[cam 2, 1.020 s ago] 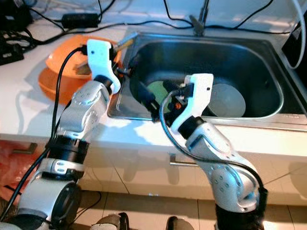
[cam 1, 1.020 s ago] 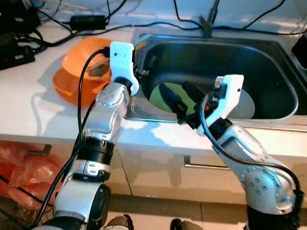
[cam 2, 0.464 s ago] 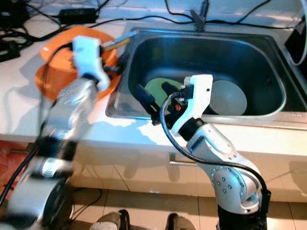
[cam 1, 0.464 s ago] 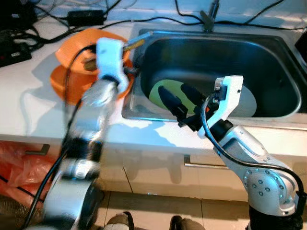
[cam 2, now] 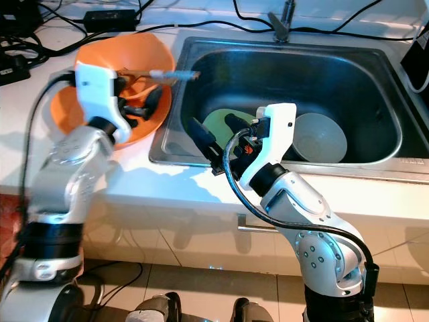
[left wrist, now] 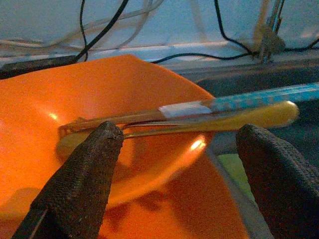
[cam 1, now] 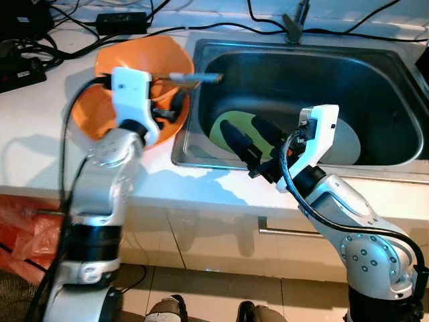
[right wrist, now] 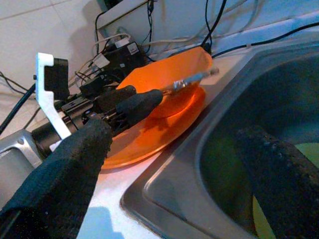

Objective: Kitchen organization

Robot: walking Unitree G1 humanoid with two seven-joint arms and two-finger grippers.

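left claw [cam 1: 164, 111] spread at orange bowl [cam 1: 127, 74], gripping nothing | right claw [cam 1: 251, 141] spread over sink [cam 1: 375, 74] front rim | chopsticks [left wrist: 199, 112] rest in bowl beside sink, tips overhanging sink | likely light, stiff, slippery; pinch both mid-length

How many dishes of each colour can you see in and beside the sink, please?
Orange: 2, a bowl sitting on a plate on the counter, left of the sink.
Green: 1, a plate in the sink.
Grey: 1, a dish in the sink.
Total: 4 dishes.
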